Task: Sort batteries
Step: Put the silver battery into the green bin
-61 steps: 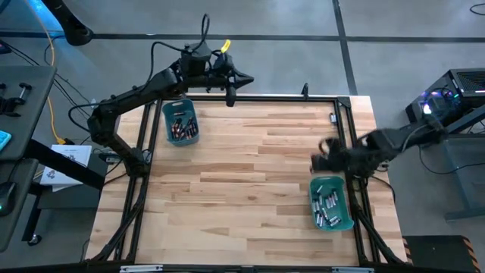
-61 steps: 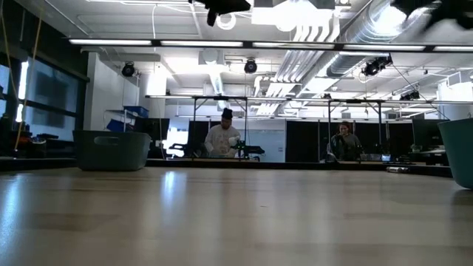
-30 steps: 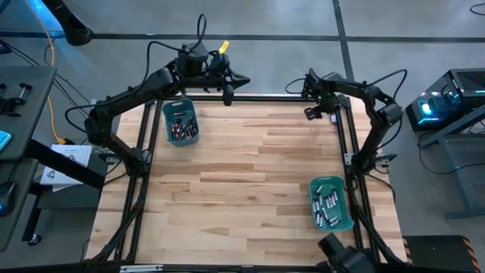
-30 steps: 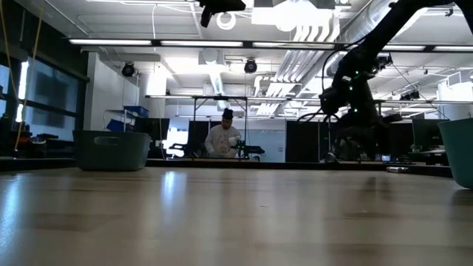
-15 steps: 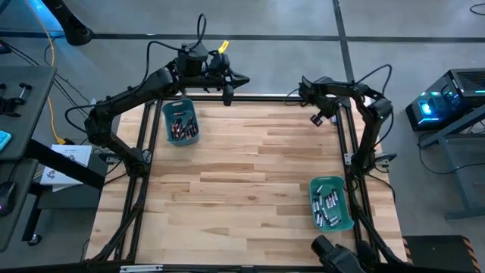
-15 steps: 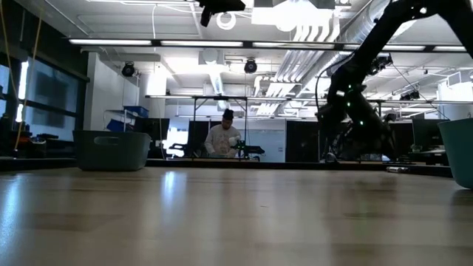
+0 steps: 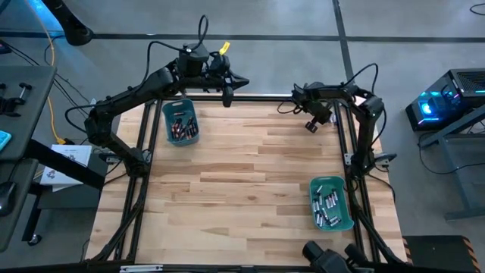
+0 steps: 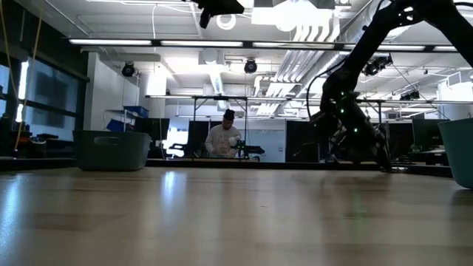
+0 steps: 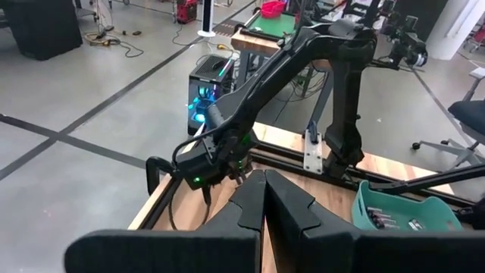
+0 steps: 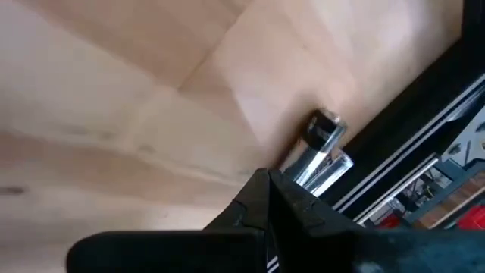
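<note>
1. Right end effector (image 7: 309,123) is at the far right corner of the surface (image 7: 242,182), fingers closed together, just beside two silver batteries (image 10: 322,155) against the frame.
2. Left end effector (image 7: 228,97) I keep closed above the far edge.
3. Other batteries (image 7: 327,208) lie in two teal bins (image 7: 313,184).

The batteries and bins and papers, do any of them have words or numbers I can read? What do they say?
None can be read.
The batteries in the teal bin near the right arm: too small to read any label.
The batteries in the teal bin near the left arm: dark with reddish marks, no legible text.
The white papers beside the table: print too small to read.
The yellow tag on the left arm: no text visible.
</note>
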Robot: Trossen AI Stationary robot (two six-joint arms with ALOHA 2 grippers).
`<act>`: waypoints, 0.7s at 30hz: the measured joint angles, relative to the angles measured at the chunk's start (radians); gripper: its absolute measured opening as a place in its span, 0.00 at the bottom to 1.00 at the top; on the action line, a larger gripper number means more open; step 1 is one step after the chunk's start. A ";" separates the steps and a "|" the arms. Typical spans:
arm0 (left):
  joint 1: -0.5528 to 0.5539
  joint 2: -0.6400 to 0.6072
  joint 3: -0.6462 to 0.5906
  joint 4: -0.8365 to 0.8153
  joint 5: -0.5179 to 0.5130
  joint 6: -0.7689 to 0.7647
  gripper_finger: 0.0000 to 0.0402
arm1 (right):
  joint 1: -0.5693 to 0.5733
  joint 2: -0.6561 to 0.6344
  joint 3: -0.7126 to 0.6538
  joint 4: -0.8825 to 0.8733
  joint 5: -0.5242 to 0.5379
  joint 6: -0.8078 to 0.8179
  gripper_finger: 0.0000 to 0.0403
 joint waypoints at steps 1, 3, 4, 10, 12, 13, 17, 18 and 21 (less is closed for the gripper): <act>0.000 0.000 0.000 -0.001 0.000 0.005 0.00 | 0.007 -0.004 0.000 -0.006 -0.003 0.000 0.00; 0.000 0.000 0.000 -0.002 0.000 0.012 0.00 | 0.023 -0.028 0.000 -0.014 -0.003 -0.003 0.00; 0.000 0.000 0.000 -0.002 0.000 0.017 0.00 | 0.029 -0.042 0.000 -0.018 -0.005 -0.002 0.00; 0.000 0.000 0.000 -0.002 0.000 0.021 0.00 | 0.026 -0.109 0.000 -0.029 -0.125 0.059 0.01; 0.000 0.000 0.000 -0.001 0.000 0.022 0.00 | -0.004 -0.111 0.000 -0.020 -0.150 0.070 0.05; 0.000 0.000 0.000 -0.001 0.000 0.026 0.00 | -0.022 -0.111 0.000 -0.016 -0.160 0.072 0.08; 0.000 0.000 0.000 -0.001 0.000 0.035 0.00 | -0.089 -0.112 0.000 0.016 -0.206 0.072 0.25; 0.000 0.000 0.000 -0.002 0.000 0.035 0.00 | -0.102 -0.112 0.004 0.014 -0.212 0.084 0.29; 0.000 0.000 0.000 -0.005 0.000 0.029 0.00 | -0.103 -0.112 0.034 0.027 -0.224 0.096 0.41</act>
